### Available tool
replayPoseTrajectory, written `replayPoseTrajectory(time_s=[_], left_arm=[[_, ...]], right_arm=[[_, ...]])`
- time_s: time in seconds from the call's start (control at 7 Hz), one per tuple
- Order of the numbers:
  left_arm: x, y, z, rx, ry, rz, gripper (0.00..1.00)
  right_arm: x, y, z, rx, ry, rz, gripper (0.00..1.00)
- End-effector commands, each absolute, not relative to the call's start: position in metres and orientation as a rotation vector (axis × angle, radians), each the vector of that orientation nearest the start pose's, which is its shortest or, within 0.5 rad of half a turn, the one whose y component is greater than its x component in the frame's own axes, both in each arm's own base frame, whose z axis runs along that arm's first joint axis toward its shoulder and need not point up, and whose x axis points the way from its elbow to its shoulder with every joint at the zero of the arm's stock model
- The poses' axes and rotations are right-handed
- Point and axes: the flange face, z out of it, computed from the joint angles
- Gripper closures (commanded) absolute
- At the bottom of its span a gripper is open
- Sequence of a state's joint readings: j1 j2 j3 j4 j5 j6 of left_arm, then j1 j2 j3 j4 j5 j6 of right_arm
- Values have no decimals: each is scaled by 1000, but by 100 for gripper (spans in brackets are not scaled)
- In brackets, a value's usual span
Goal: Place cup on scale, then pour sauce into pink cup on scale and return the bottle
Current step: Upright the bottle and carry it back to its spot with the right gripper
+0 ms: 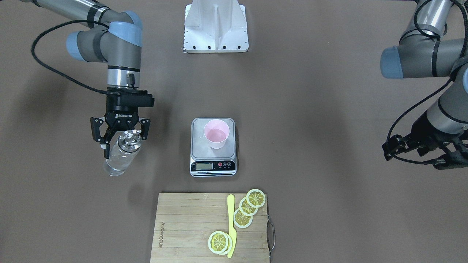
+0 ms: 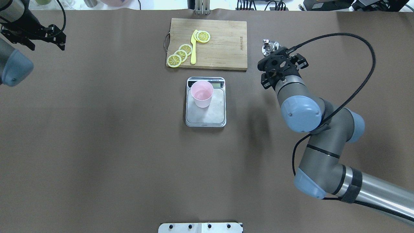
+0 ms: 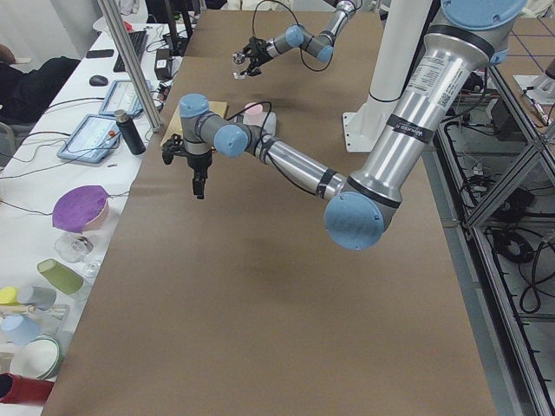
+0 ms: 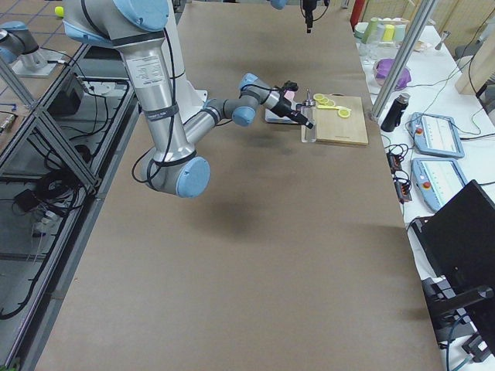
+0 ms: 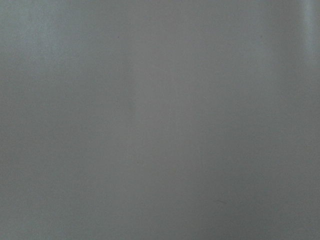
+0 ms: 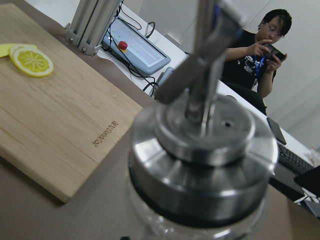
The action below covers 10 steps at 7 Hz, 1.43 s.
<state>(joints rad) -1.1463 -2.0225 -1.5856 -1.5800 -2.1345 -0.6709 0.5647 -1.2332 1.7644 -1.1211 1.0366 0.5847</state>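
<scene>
The pink cup (image 1: 216, 133) stands upright on the grey steel platform of the scale (image 1: 213, 166), also in the overhead view (image 2: 201, 94). The clear glass bottle (image 1: 119, 157) with its silver pour-spout cap (image 6: 202, 150) is held tilted above the table to the robot's right of the scale. Clear sauce (image 1: 116, 162) shows inside it. My right gripper (image 1: 122, 140) is at the bottle's top, its fingers closed on it, holding it up. My left gripper (image 3: 199, 186) hangs over bare table far on the robot's left, away from everything. It is open.
A wooden cutting board (image 1: 182, 226) with lemon slices (image 1: 243, 217) and a yellow knife (image 1: 231, 223) lies beyond the scale, close to the bottle (image 2: 269, 48). The white robot mount (image 1: 215, 25) is at the near table edge. A seated person (image 6: 252, 50) is past the table's far side.
</scene>
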Motion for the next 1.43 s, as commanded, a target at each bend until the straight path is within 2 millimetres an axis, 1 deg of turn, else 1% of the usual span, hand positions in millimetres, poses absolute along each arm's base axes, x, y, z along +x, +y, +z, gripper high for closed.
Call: replayPoseTrajectory(time_s=[0.0, 0.14, 0.29, 0.43, 0.57, 0.71, 1.0, 1.29], left_arm=[[198, -635, 391, 117, 716, -102, 1], [198, -635, 390, 121, 716, -101, 1], [198, -635, 390, 119, 716, -102, 1], [197, -634, 391, 119, 716, -102, 1], [197, -634, 391, 119, 716, -102, 1], [197, -633, 391, 119, 716, -102, 1], [197, -633, 392, 118, 715, -103, 1], [197, -633, 394, 116, 713, -102, 1]], right_arm=[[-362, -475, 374, 1002, -599, -47, 100], [-352, -468, 392, 1002, -634, -17, 100], [-341, -458, 421, 1016, -690, 0, 100], [-341, -457, 450, 1034, -734, 9, 100], [-342, -458, 471, 1041, -744, 11, 100], [-343, -458, 479, 1037, -740, 9, 100], [-342, -459, 480, 1011, -757, -9, 100], [-341, -467, 496, 944, -778, -46, 100]])
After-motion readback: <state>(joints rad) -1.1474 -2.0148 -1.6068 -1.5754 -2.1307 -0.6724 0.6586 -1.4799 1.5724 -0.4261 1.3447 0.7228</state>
